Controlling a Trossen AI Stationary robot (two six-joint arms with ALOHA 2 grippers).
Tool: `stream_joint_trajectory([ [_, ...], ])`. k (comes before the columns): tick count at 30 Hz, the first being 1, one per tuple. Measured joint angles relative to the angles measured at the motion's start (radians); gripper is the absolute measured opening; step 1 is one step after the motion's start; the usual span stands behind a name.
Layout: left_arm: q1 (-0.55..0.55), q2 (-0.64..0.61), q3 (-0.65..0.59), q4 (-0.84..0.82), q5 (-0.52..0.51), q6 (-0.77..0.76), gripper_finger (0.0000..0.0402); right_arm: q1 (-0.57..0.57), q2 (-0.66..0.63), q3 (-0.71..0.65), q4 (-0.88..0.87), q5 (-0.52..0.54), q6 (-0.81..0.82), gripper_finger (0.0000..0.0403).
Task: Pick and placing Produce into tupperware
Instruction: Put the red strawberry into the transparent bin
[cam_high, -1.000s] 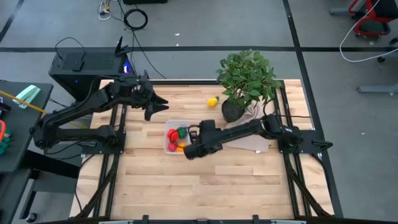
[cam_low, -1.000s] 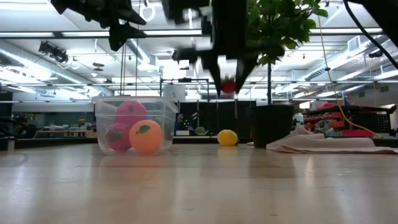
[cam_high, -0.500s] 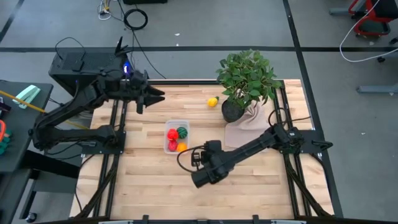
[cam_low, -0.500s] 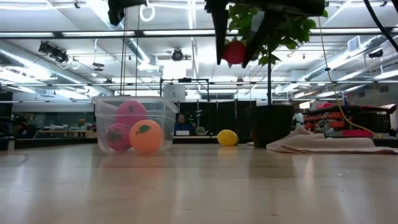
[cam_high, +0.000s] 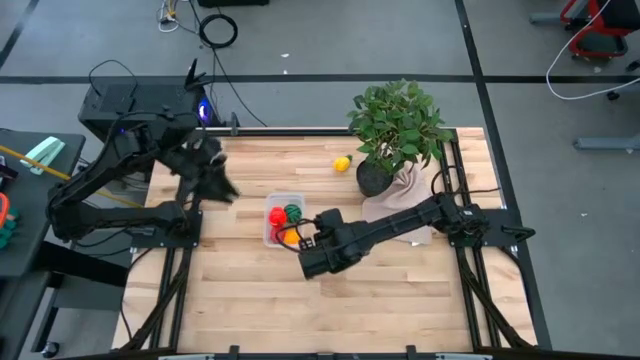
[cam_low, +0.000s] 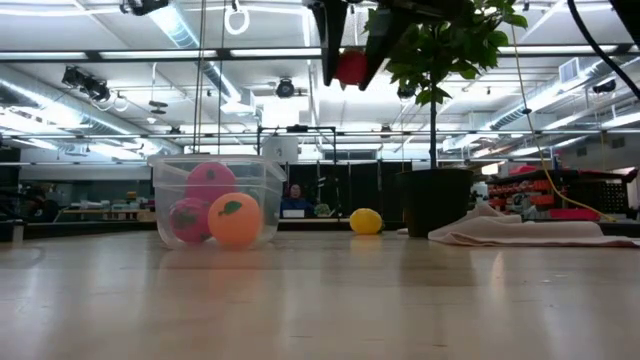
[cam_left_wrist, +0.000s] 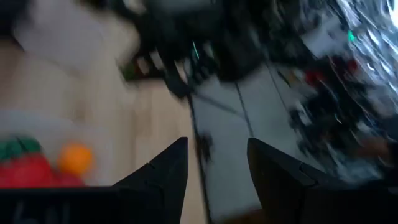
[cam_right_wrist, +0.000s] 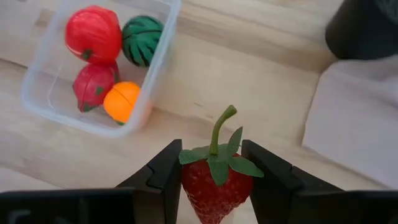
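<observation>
The right gripper (cam_right_wrist: 213, 180) carries a red plastic strawberry with a green stalk (cam_right_wrist: 214, 180) clamped between its jaws, high above the table just beside the small clear rectangular tupperware (cam_right_wrist: 43, 99), which already holds four pieces. Next, I judge, it must centre over the tupperware, lower and let go. The left gripper (cam_left_wrist: 214, 165) waits aside, jaws apart and empty

A red strawberry (cam_right_wrist: 212, 185) with green leaves is shown above clear tupperware (cam_right_wrist: 43, 99) and a pale striped-wood worktop (cam_right_wrist: 261, 106).

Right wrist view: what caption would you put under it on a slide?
Right gripper holds a toy strawberry above the table, near the tupperware already holding four toy fruits.
</observation>
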Motion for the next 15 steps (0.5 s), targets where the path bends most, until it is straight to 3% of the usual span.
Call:
stream_joint_trajectory([
  [2, -0.01, 0.001, 0.015, -0.121, 0.015, 0.077, 0.0172, -0.01, 0.0, 0.011, -0.002, 0.002, -0.038, 0.015],
  [5, -0.022, -0.001, 0.045, -0.227, -0.07, 0.158, 0.0172, -0.022, 0.0, 0.017, -0.002, 0.004, -0.079, 0.015],
  [11, -0.023, 0.001, 0.102, -0.23, -0.213, 0.168, 0.0172, -0.033, 0.0, 0.017, 0.027, 0.0, -0.126, 0.015],
  [15, -0.023, 0.001, 0.15, -0.229, -0.296, 0.183, 0.0172, -0.048, 0.0, 0.017, 0.16, -0.056, -0.263, 0.015],
])
